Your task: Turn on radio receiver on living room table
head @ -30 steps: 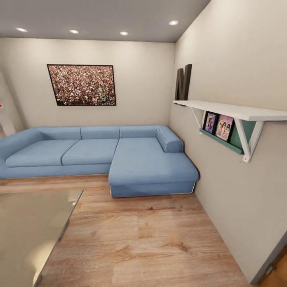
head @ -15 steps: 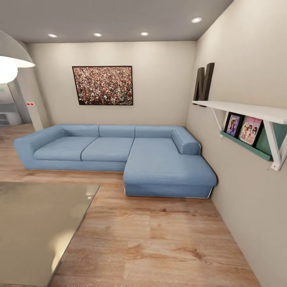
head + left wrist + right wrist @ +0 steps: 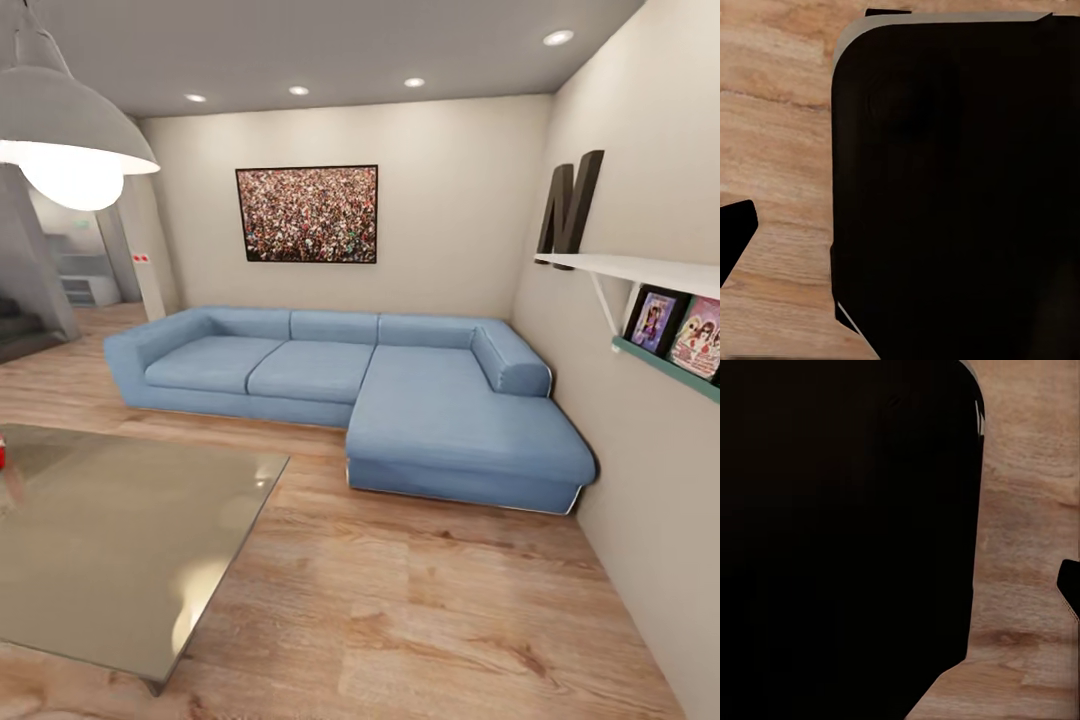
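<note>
Radio receiver (image 3: 2, 455): red sliver at the head view's left edge, on the table (image 3: 130, 540), lower left. Grippers' positions and opening could not be told; wrist views dark over floor (image 3: 772, 150). Versus earlier: camera panned left; sofa (image 3: 350, 390) shifted right, lamp (image 3: 70, 130) entered upper left.

One sofa (image 3: 400, 390), one table (image 3: 120, 530), four ceiling spotlights (lit) (image 3: 414, 82)

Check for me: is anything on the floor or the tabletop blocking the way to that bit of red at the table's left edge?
Nothing visible does. The table top is bare up to the red sliver, likely the radio receiver, cut off at the head view's left edge. The wood floor beside it shows no obstacle. Neither gripper's position can be judged.
</note>
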{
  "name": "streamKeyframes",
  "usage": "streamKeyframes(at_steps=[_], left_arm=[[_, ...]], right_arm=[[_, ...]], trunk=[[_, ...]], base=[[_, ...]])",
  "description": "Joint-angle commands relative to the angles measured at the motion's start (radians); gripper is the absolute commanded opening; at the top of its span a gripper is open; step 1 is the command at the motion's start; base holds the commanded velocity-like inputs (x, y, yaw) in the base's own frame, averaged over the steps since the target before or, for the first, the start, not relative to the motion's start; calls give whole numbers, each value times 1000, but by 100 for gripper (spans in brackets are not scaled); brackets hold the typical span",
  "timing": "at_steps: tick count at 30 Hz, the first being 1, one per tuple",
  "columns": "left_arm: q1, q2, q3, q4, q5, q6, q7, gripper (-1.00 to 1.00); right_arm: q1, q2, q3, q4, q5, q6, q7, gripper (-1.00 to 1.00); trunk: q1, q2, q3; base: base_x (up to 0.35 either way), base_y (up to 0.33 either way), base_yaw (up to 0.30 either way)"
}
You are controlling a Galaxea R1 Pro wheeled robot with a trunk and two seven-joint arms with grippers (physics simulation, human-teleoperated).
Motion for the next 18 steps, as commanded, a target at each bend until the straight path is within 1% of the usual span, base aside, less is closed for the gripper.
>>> streamKeyframes(at_steps=[1, 18], left_arm=[[0, 0, 0, 0, 0, 0, 0, 100], [0, 0, 0, 0, 0, 0, 0, 100]], right_arm=[[0, 0, 0, 0, 0, 0, 0, 100], [0, 0, 0, 0, 0, -8, 0, 100]], trunk=[[0, 0, 0], [0, 0, -6]], base=[[0, 0, 270], [0, 0, 270]])
